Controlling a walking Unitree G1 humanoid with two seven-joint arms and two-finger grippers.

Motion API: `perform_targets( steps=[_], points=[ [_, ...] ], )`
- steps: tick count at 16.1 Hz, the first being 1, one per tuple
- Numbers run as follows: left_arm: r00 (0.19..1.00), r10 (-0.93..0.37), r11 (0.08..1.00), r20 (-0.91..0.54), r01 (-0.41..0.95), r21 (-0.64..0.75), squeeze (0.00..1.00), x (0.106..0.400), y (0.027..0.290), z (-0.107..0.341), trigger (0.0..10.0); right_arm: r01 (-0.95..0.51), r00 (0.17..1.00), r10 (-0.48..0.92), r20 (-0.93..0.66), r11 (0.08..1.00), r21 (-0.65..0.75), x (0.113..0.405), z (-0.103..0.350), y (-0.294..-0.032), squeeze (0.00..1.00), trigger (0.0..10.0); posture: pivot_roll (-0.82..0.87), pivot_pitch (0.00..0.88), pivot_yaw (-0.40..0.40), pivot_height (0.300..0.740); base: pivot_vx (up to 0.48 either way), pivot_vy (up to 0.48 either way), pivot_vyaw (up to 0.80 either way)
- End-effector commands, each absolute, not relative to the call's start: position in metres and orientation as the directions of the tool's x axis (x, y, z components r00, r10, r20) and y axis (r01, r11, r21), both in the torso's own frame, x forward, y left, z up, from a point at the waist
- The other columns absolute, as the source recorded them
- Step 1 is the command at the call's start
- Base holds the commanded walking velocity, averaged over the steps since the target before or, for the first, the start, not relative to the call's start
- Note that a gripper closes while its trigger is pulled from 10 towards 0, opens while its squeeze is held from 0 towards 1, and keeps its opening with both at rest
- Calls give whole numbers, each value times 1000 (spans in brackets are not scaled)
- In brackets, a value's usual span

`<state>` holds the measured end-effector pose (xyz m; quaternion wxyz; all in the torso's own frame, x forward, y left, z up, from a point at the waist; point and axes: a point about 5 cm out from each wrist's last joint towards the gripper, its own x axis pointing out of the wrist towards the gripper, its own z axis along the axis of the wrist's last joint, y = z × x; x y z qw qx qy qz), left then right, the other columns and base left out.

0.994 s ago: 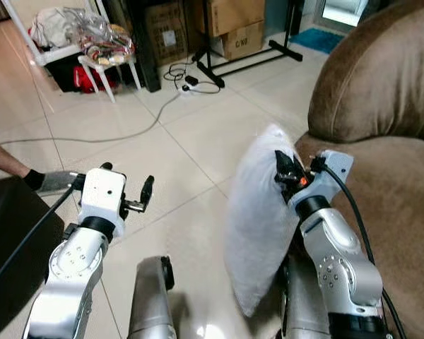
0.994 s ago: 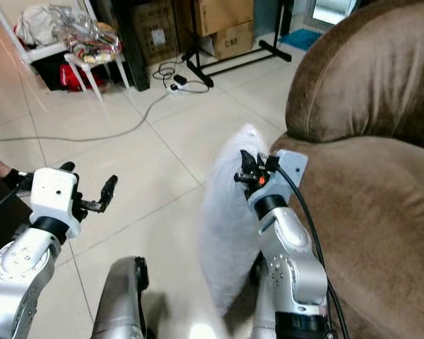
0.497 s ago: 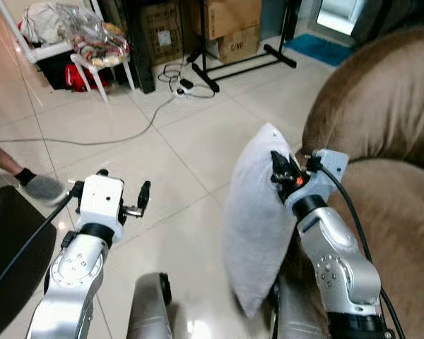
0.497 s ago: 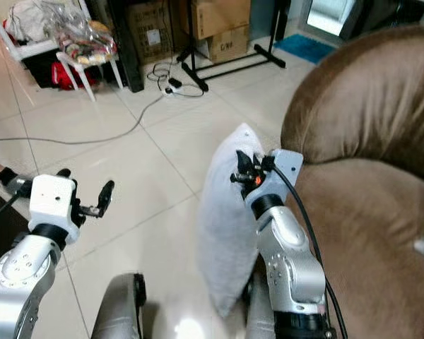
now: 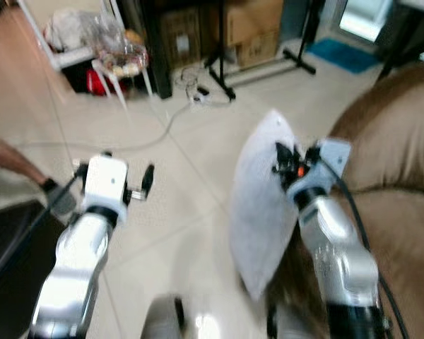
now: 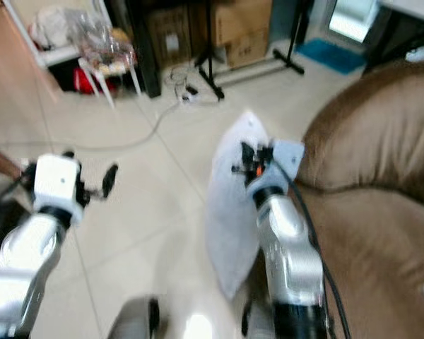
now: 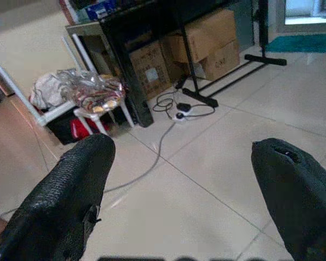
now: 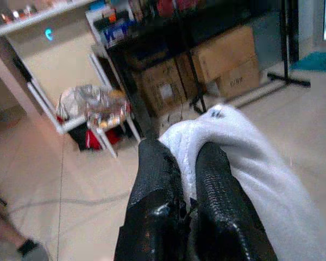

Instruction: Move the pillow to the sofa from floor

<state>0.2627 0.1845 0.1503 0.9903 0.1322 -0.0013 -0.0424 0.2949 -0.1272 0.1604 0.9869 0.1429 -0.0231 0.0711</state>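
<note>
A white pillow [image 5: 263, 205] hangs upright off the floor, pinched near its top edge by my right gripper [image 5: 281, 161], which is shut on it; the right wrist view shows both black fingers [image 8: 217, 206] clamped on a fold of the pillow [image 8: 250, 157]. The brown sofa [image 5: 403, 183] lies just right of the pillow, its rounded arm close behind the gripper. My left gripper [image 5: 143, 185] is held out over the tiled floor, open and holding nothing; its two fingers [image 7: 70, 185] stand wide apart in the left wrist view.
A person's leg and foot [image 5: 28, 173] reach in at the left beside a dark object [image 5: 7, 240]. Cardboard boxes [image 5: 251, 28], a black stand [image 5: 268, 63], a cable with power strip [image 5: 191, 95] and a white rack with clutter [image 5: 106, 49] line the far side.
The view has swung and blurred as I move. My right gripper has lifted the pillow higher, and the sofa now sits a little farther right in view.
</note>
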Motion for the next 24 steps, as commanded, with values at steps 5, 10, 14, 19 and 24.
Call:
perform_targets(
  steps=[5,10,14,19,24],
  points=[
    [994,-101,963,-36,107,248,0,260,181,142,10000,-136,987,109,120,958,253,292,172,-131,0,0,-66,0,74,740,0,0,0],
    [995,-92,962,-38,99,253,0,255,184,142,10000,-93,995,76,71,956,277,290,163,-137,0,0,-52,0,60,740,0,0,0],
    [995,-96,960,-41,104,261,0,255,184,142,10000,-80,996,67,57,959,272,289,160,-138,0,0,-59,0,66,740,0,0,0],
    [991,-127,960,-32,131,248,0,257,179,143,10000,-142,990,142,13,967,213,285,153,-130,0,10000,-83,0,84,740,0,0,0],
    [992,-123,956,-18,123,267,0,257,179,144,10000,-138,988,149,-29,961,241,285,147,-131,0,10000,-83,0,83,740,0,0,-320]
  ],
)
